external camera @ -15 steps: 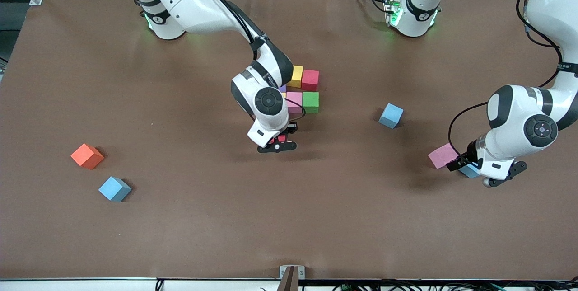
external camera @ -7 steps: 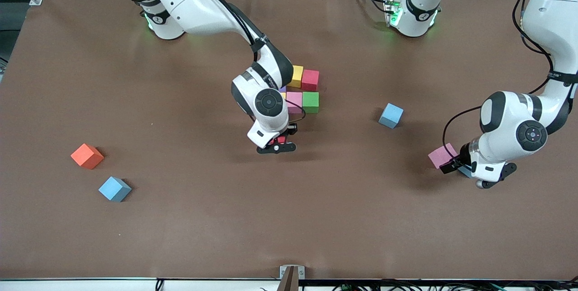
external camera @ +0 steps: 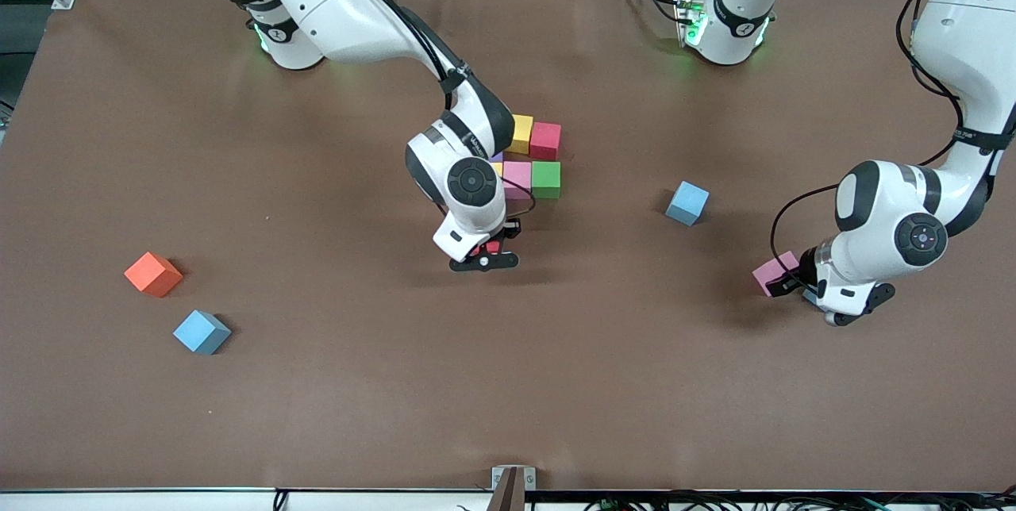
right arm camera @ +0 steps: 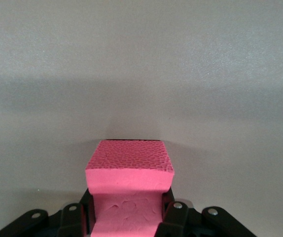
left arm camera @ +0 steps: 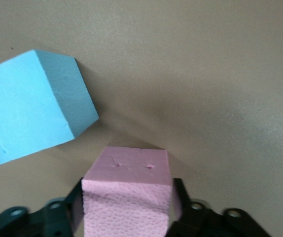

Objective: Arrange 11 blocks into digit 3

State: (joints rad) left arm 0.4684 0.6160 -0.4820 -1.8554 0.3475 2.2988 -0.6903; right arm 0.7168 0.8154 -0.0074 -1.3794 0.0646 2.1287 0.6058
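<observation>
Foam is yielding as the right pincer (external camera: 484, 255), closing on a red cube (right arm camera: 130, 165) beside the cluster (external camera: 533, 155), risks nudging neighbours, while the left pincer (external camera: 798, 289) is closing around a pink cube (left arm camera: 127, 190) touching the bench (external camera: 508, 384), near a blue cube (left arm camera: 33, 103).

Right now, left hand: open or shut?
Open: the left hand is still closing around the pink block, fingers on both its sides in the wrist view.

Right claw (external camera: 486, 251) grips a red cube (external camera: 493, 246); left claw (external camera: 794, 286) at pink cube (external camera: 774, 271).
</observation>
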